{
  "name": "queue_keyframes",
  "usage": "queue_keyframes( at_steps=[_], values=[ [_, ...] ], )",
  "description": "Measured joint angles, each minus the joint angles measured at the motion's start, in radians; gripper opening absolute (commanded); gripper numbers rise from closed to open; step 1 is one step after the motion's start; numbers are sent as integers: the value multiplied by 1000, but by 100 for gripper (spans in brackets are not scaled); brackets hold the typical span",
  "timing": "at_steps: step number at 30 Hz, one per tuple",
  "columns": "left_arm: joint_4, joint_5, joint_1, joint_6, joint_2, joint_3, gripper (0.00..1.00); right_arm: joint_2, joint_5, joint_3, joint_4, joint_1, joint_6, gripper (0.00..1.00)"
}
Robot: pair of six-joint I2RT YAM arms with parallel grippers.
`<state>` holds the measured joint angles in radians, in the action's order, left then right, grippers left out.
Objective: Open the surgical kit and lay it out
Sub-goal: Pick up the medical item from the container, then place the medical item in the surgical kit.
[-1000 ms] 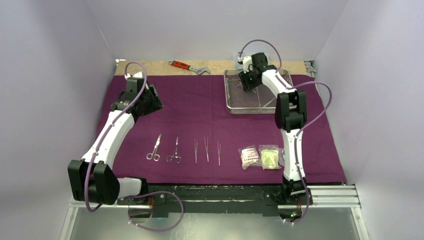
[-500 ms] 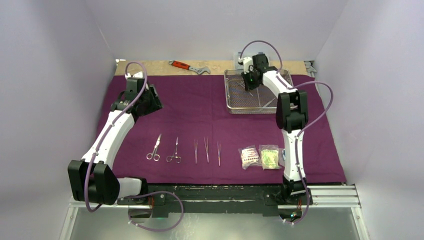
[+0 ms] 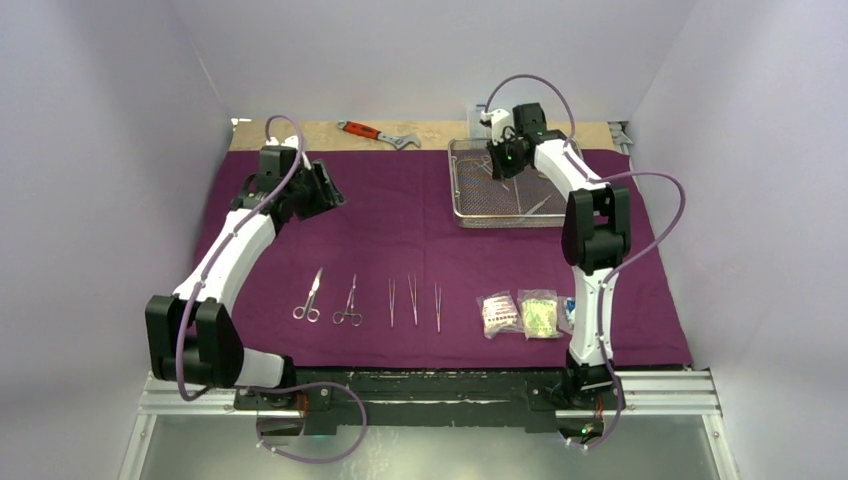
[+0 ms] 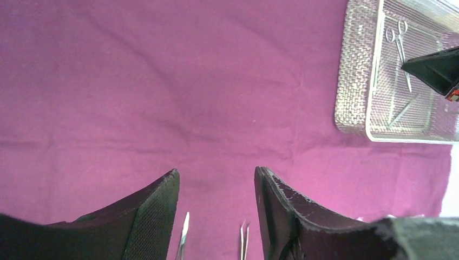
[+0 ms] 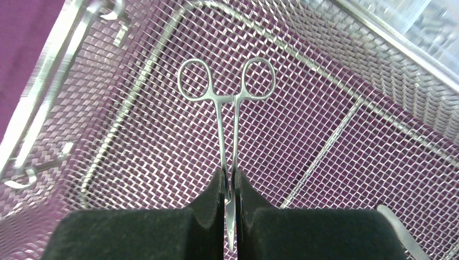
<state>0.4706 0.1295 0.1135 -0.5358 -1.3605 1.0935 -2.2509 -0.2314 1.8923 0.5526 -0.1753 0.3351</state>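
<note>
The dark-purple cloth lies spread flat. The wire-mesh tray sits at its back right. My right gripper is inside the tray, shut on the shanks of scissor-like forceps, ring handles pointing away. It shows in the top view. One pair of tweezers lies in the tray. My left gripper is open and empty above the bare cloth at the back left. Laid in a front row are scissors, forceps, three tweezers and clear packets.
A red-handled wrench lies on the bare wooden strip behind the cloth. A clear plastic box shows past the tray's far wall. White walls close in both sides. The right arm's forearm stands over the third packet.
My left arm has swung toward the back and right, its gripper now nearer the cloth's middle. My right wrist has shifted slightly right over the tray.
</note>
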Motion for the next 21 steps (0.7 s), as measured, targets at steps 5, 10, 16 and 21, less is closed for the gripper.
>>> queue_keyframes(
  at_steps=[5,10,16,21],
  values=[
    [-68,106,0,-31,-84,44,71,81,-38,-26,-2,0,-3,0],
    [-135,201,25,-73,-182,123,87,166,-87,-73,-21,0,-24,0],
    [-174,267,101,-91,-291,240,88,256,-163,-129,-69,-1,-69,0],
    [-221,351,124,-135,-351,311,88,357,-221,-207,-121,-23,-121,0]
  ],
)
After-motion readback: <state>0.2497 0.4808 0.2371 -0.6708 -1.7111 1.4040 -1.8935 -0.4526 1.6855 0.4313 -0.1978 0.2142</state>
